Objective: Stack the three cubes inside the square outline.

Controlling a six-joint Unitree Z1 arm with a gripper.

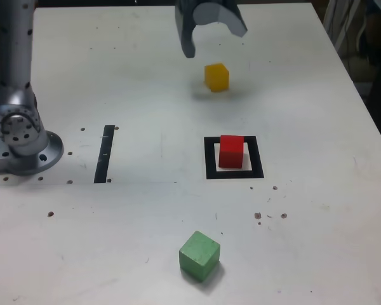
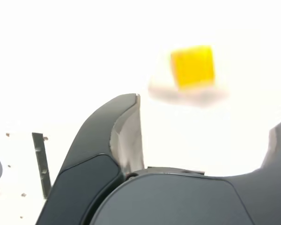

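Exterior view: the hand (image 1: 213, 39), jaws wide and empty, above the yellow cube (image 1: 216, 77) on the bench (image 1: 146, 216); red cube (image 1: 231, 152) within the square outline (image 1: 212, 174); green cube (image 1: 199, 256) apart. Wrist view: yellow cube beyond the parted fingertips; probably light and rigid, best gripped low across opposite faces.

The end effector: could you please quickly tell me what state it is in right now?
End effector: open, holding nothing; the yellow cube lies outside its spread fingers.
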